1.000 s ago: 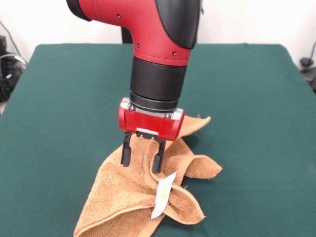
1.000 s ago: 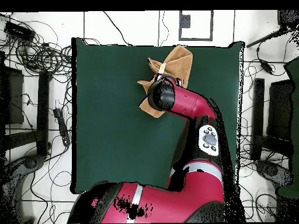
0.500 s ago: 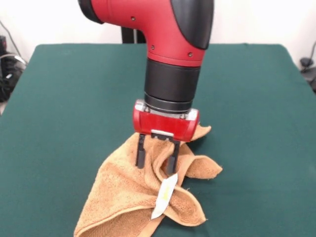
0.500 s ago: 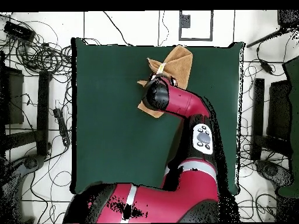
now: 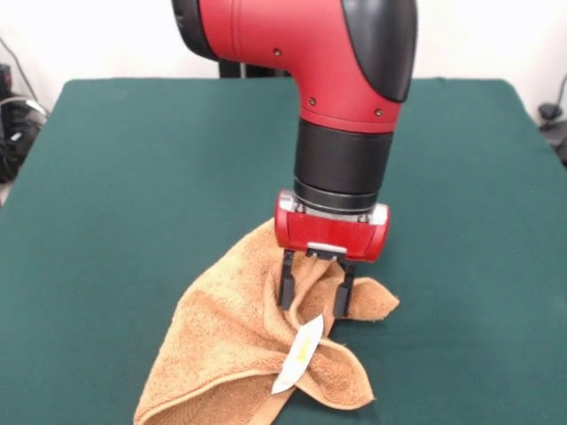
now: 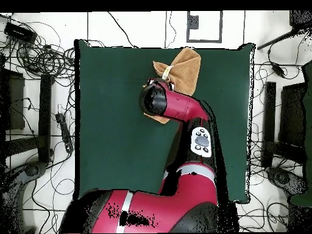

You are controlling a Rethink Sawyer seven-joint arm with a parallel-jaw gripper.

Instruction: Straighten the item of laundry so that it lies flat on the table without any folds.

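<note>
Table: I see the green felt table (image 5: 115, 177) bare along its left side in the front view.
Towel position: the towel (image 5: 230, 345) lies near the table's front edge in my front view, a little left of centre; from overhead it (image 6: 183, 70) sits close to the top edge of the green.
Towel shape: crumpled, not flat. I see a broad orange-tan sheet spreading down to the lower left, a raised ridge running up its middle, and two folded flaps pointing right.
Tag: a white tag (image 5: 299, 355) with yellow print stands out from the bunched folds, just below the gripper.
Gripper: the gripper (image 5: 314, 295) points down at a tilt, its two black fingers (image 5: 286, 285) set wide apart and astride the towel's ridge, tips pressed into the cloth.
Arm: the red and black arm (image 5: 341, 106) rises above it, covering the towel's lower part from overhead.
</note>
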